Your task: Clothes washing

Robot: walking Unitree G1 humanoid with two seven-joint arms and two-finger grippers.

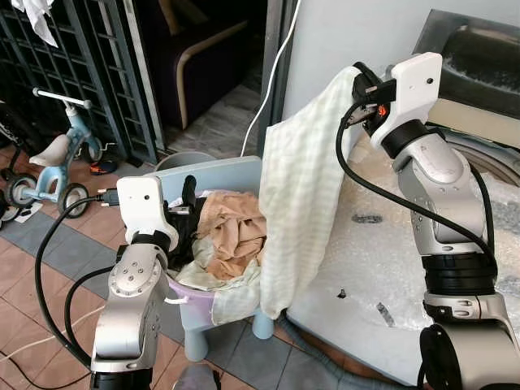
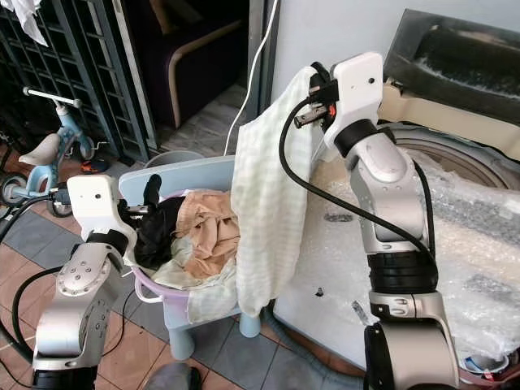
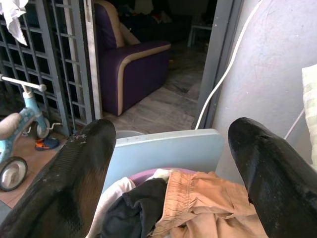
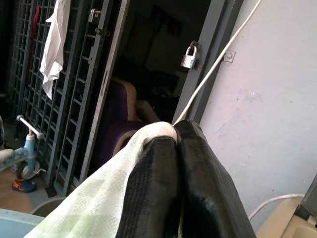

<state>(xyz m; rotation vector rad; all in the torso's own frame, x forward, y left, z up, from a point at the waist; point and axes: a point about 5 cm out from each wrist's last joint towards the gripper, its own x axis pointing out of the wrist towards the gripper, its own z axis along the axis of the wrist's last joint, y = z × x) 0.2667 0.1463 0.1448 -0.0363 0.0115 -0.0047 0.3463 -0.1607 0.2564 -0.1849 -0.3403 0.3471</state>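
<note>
Right hand (image 1: 357,81): I pinch pale checked cloth (image 1: 296,203) high, clearing basket (image 2: 154,294) at 8 o'clock. Left hand (image 3: 168,173): spread, hovering above pile.

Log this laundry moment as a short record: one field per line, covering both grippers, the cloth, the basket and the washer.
right gripper: raised, shut on the cloth
cloth: pale green check, hanging free beside the washer
left gripper: open, above the basket
basket: lilac, on a light blue chair, holding tan and black clothes
washer: right of the chair, bubble wrap on top
</note>
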